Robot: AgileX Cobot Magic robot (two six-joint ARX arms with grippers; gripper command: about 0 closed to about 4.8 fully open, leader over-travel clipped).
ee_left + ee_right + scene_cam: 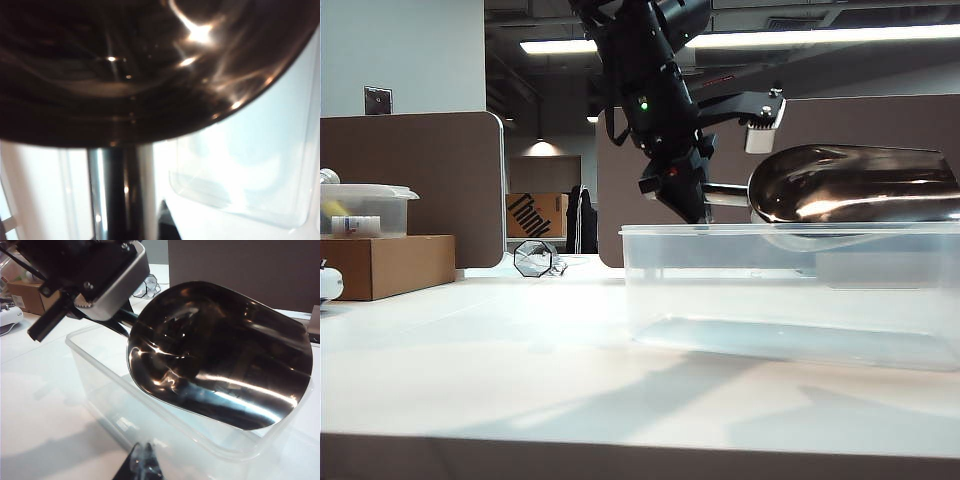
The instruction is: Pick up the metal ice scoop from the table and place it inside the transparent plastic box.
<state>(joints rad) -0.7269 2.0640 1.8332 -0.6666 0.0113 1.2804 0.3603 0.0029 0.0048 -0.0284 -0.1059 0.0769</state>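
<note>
The scoop hangs over the box on the table, its handle in the left gripper. The right gripper sits beside the box.

"Think" on cardboard box, bkgd

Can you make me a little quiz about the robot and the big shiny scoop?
1. True or false: the metal ice scoop lies flat on the table.
2. Which tool holds the scoop's handle: A) left tool, B) right tool?
3. What see-through thing sits right under the scoop?

Key:
1. False. It is held up in the air.
2. A. The left tool is shut on the handle; the right tool waits near the box, holding nothing.
3. The transparent plastic box.
</note>
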